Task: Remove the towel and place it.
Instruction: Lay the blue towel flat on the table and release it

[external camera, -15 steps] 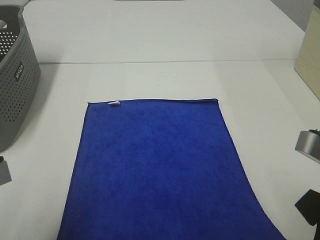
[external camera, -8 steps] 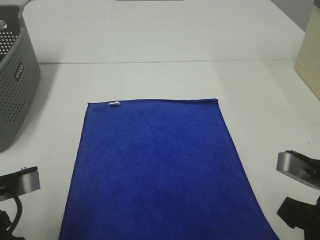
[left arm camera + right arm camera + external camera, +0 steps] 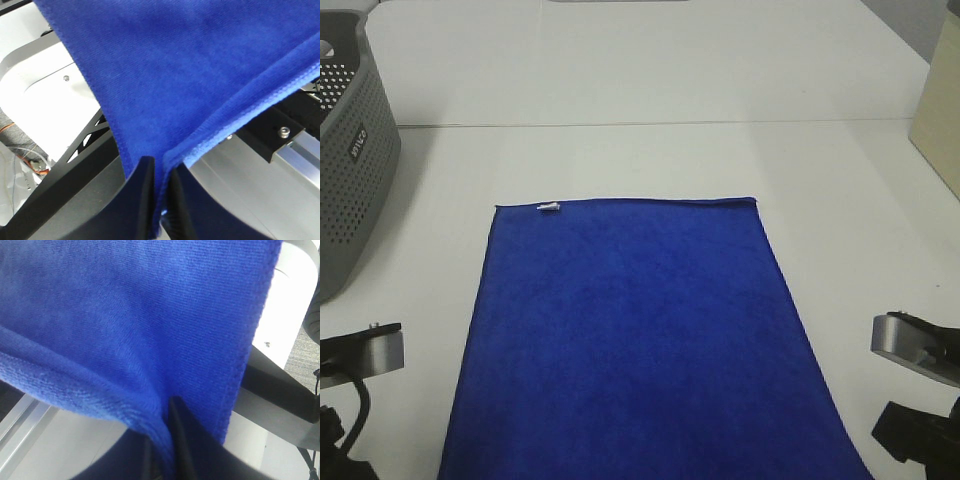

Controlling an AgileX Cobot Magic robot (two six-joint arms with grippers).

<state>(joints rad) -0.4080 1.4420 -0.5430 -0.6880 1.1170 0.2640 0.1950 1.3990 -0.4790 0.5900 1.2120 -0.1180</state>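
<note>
Edge of blue towel [image 3: 630, 340] pinched tight in left end effector [image 3: 161, 169] and right end effector [image 3: 166, 432], remainder spread flat on white desk [image 3: 620, 160].

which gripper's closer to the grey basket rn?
Left. The left gripper, fingers pinching a corner of the towel, sits on the same side as the grey basket; the right gripper pinches the other corner, across the towel's width from it.

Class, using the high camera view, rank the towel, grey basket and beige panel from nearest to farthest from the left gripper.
1. Towel: held by the left gripper.
2. Grey basket: left side.
3. Beige panel: far right edge.
</note>
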